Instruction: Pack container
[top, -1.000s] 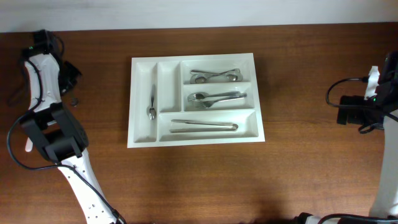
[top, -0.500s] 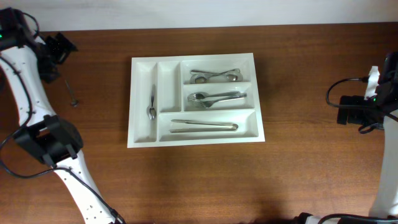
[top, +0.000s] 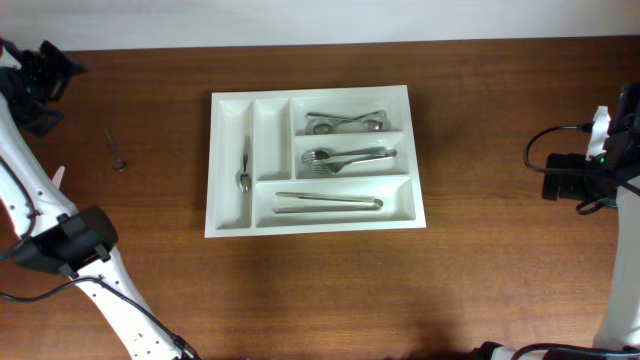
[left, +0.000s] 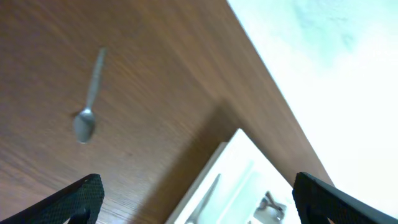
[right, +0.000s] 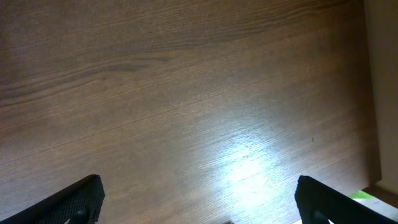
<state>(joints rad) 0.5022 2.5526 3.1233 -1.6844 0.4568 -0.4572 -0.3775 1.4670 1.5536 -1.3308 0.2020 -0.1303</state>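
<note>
Overhead view: the white container (top: 268, 140) sits at the centre of the brown wooden table (top: 480, 280), its two narrow compartments on the left side and three long ones stacked on the right. A single spoon (top: 243, 166) lies in the far-left narrow slot, while the narrow slot beside it is bare. Spoons (top: 345, 122) fill the top long compartment, forks (top: 350, 157) the middle one, and long straight silver utensils (top: 328, 202) the bottom one; I cannot tell exactly what those are. Well apart from the container, toward the upper left of the frame, a loose small spoon (top: 116, 150) rests on the wood. My left gripper (top: 45, 72) hovers at the upper left corner, near that spoon, its fingers (left: 78, 198) spread wide with nothing between them; its wrist camera shows the loose spoon at upper left and the container's corner at the lower middle. My right gripper (right: 199, 202) hangs over bare wood at the right edge, fingers equally wide apart and holding nothing.
</note>
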